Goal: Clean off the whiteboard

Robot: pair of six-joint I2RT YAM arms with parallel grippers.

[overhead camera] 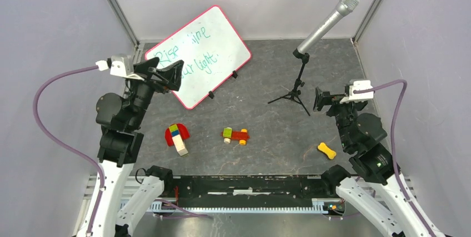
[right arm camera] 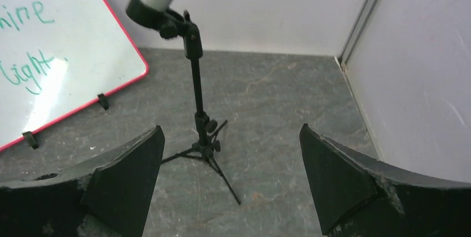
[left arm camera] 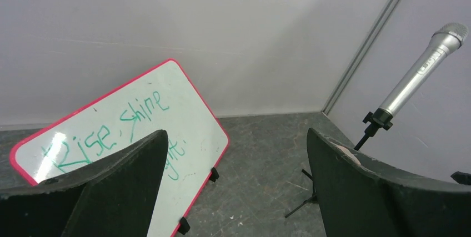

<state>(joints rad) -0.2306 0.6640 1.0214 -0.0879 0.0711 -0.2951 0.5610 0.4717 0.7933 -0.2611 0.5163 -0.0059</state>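
The whiteboard point(overhead camera: 203, 54) stands tilted on its clip feet in the upper left of the top view, green writing across it, nothing wiped yet. Left end effector point(overhead camera: 165, 76) hovers at the board's lower-left edge, jaws spread wide, holding nothing. Right end effector point(overhead camera: 325, 99) — also wide open and empty — sits at the right, beside the microphone stand point(overhead camera: 297, 90).

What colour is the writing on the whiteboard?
Green. The writing on the whiteboard shows best in the left wrist view.
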